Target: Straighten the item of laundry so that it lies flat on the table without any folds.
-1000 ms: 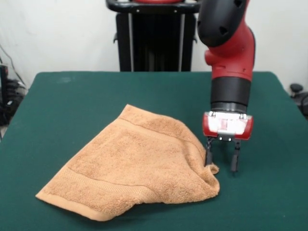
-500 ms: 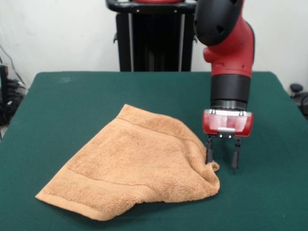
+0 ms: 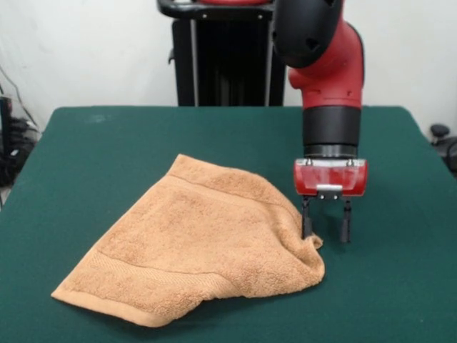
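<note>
Tan towel (image 3: 193,246), end effector (image 3: 325,227) shifted left.

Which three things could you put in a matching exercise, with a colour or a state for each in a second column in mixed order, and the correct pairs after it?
Things:
1. towel
2. table
3. gripper
4. arm

Descriptions:
A. dark green, smooth
B. red and black, reaching down from above
C. orange-tan, folded over itself
D. open, at the towel's right edge

Pairs: 1-C, 2-A, 3-D, 4-B
</note>
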Robot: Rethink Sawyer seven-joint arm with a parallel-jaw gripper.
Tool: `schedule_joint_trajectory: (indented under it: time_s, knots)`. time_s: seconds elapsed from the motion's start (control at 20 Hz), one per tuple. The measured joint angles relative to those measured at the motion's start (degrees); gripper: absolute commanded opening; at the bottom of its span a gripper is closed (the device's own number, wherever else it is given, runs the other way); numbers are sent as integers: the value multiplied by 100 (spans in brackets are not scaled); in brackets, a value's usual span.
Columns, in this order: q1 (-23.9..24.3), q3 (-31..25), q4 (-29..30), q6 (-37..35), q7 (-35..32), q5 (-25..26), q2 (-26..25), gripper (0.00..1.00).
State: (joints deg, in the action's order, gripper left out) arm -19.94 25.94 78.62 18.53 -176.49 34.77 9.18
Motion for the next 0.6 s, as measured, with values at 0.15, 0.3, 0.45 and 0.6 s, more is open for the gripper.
schedule_joint_trajectory:
  time_s: [0.15, 0.3, 0.45, 0.6]
  knots:
    - [81, -118, 34, 0, 0, 184, 82, 100]
    - [222, -304, 113, 1, 0, 528, 219, 100]
    - [258, -361, 145, -1, 0, 676, 269, 100]
    - [213, -355, 213, -2, 0, 710, 289, 100]
